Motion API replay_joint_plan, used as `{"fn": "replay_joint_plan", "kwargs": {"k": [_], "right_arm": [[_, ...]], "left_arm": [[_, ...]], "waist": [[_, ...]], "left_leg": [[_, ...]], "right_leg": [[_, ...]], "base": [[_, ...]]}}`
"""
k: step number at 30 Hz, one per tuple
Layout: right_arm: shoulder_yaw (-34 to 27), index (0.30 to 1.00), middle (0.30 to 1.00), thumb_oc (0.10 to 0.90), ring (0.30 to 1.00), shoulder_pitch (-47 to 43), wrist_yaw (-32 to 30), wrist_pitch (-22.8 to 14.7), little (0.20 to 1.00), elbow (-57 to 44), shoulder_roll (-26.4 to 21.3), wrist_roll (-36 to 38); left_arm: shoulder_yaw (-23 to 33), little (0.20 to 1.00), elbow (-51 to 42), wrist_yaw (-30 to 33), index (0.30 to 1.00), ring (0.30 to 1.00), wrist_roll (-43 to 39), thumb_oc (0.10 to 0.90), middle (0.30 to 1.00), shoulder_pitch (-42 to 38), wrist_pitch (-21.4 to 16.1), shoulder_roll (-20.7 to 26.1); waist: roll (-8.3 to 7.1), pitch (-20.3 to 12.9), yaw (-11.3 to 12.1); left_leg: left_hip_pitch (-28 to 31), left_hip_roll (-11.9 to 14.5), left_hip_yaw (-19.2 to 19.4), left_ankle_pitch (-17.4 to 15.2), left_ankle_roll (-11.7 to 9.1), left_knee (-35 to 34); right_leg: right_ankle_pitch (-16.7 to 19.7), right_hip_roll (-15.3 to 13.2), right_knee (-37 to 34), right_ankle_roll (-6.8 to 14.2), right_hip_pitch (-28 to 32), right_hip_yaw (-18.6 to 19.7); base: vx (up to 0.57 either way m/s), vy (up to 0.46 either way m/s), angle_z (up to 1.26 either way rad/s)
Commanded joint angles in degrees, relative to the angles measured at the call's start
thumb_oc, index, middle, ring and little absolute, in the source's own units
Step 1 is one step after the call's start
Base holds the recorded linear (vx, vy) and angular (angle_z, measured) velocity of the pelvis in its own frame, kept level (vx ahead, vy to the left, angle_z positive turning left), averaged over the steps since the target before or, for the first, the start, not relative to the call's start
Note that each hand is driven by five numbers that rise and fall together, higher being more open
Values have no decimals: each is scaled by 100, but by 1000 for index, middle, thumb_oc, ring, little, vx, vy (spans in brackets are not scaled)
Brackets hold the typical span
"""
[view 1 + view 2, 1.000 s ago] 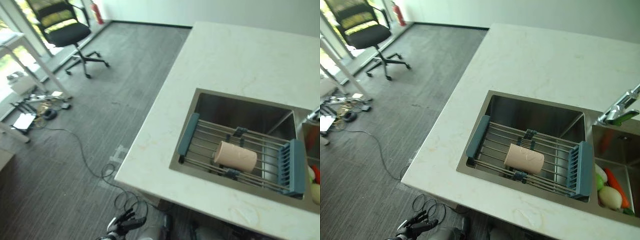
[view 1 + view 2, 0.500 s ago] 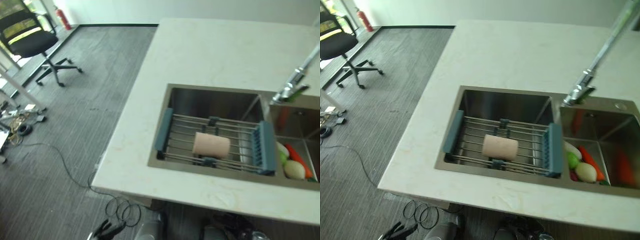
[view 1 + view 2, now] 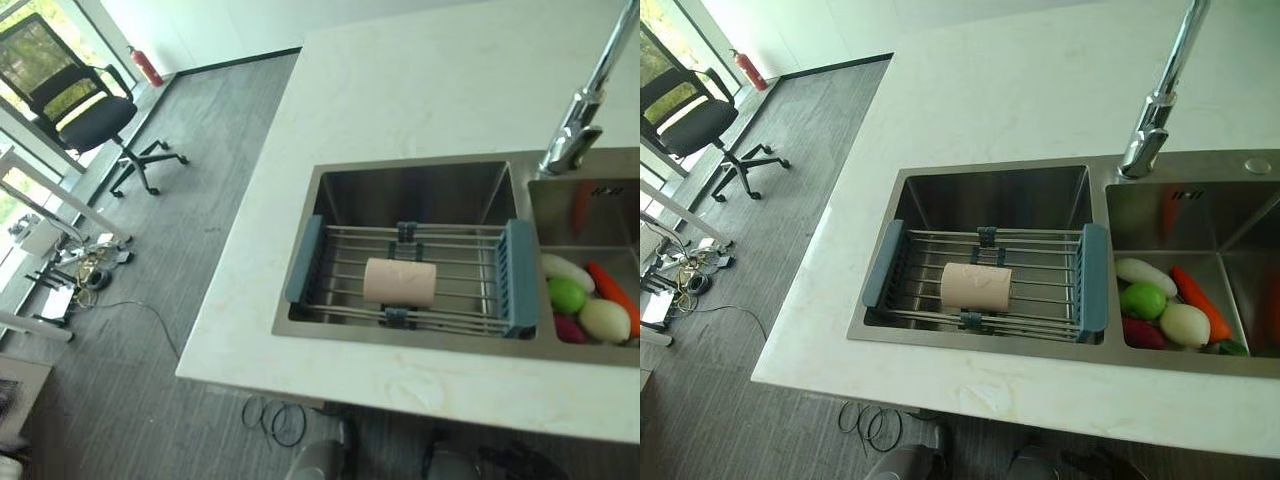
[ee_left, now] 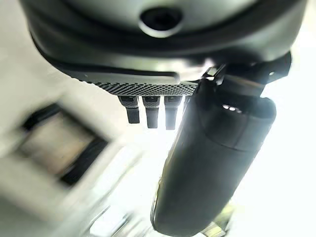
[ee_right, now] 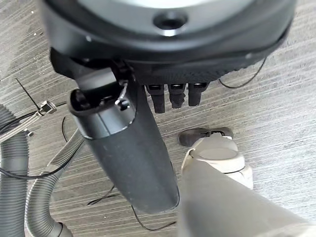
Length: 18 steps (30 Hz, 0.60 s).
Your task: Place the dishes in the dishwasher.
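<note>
A beige cup (image 3: 976, 285) lies on its side on a wire rack with blue ends (image 3: 1083, 277). The rack spans the left basin of a steel sink (image 3: 992, 195) set in a white counter. My left hand (image 4: 217, 163) is swinging up with its fingers straight and its thumb out, holding nothing, against a blurred pale background. Low over the grey floor, my right hand (image 5: 133, 148) is open too and holds nothing. Both hands are well away from the cup.
A tall faucet (image 3: 1150, 130) stands behind the divider between the basins. The right basin holds vegetables (image 3: 1165, 315). The white counter (image 3: 420, 90) runs on behind the sink. An office chair (image 3: 95, 115) and loose cables (image 3: 85, 270) are on the grey floor to the left.
The camera has swung, so the sink now sits nearer the middle and more of the right basin shows. The cup has stayed on the rack.
</note>
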Motion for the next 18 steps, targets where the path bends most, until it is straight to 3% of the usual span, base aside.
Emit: {"fn": "replay_joint_plan", "kwargs": {"k": [1,4,5,8,9,12,15,18], "right_arm": [[45,900,900,800,900,-33,-101,10,900,-185,138,365],[70,900,900,800,900,-31,-126,87,900,-156,191,435],[59,900,900,800,900,-42,-126,138,900,-118,213,460],[23,900,900,800,900,-78,-97,205,900,-47,252,439],[-2,900,900,800,900,-96,-81,236,900,-17,267,436],[-53,900,900,800,900,-101,-28,286,900,13,278,409],[-95,900,900,800,900,-64,32,327,900,13,318,392],[-96,900,900,800,900,-8,65,324,900,9,351,415]], "left_arm": [[321,900,-708,-345,900,900,-522,800,900,-139,-1261,1023],[377,900,-1896,-1606,900,900,-2082,800,900,-510,-1206,1526],[288,900,-2534,-2348,900,900,-2896,800,900,-747,-1320,1652],[-292,900,-4077,-2992,900,900,-3561,800,900,-1468,-643,1692],[-765,900,-4663,-3293,900,900,-3650,800,900,-1949,-314,1556],[-1687,900,-5270,-3859,900,900,-3786,800,900,-2835,276,1228],[-3011,900,-5678,-4304,900,900,-3295,800,900,-3820,974,604],[-3564,900,-5652,-4446,900,900,-2968,800,900,-4186,1222,344]], "waist": [[-144,-185,-112],[-150,-254,-114],[-155,-284,-114],[-178,-325,-176],[-191,-350,-229],[-223,-386,-372],[-282,-417,-644],[-318,-408,-766]], "left_leg": [[-257,169,-295,-771,-119,653],[-209,158,-297,-831,-124,653],[-190,145,-310,-855,-128,653],[-118,124,-306,-913,-138,653],[-79,112,-297,-936,-131,653],[-18,116,-234,-962,-122,653],[33,132,-94,-972,-113,653],[97,146,-8,-1005,-101,653]], "right_leg": [[-283,-246,-664,610,834,-386],[-322,-233,-664,619,879,-386],[-333,-229,-664,629,894,-374],[-350,-229,-664,654,939,-364],[-354,-221,-664,665,961,-336],[-335,-197,-664,690,960,-233],[-240,-166,-664,724,879,-70],[-209,-151,-664,740,868,19]], "base": [[67,-33,6],[66,-39,3],[69,-44,-3],[74,-39,-6],[97,-43,-11],[77,-32,-19],[56,-34,-38],[50,-23,-27]]}}
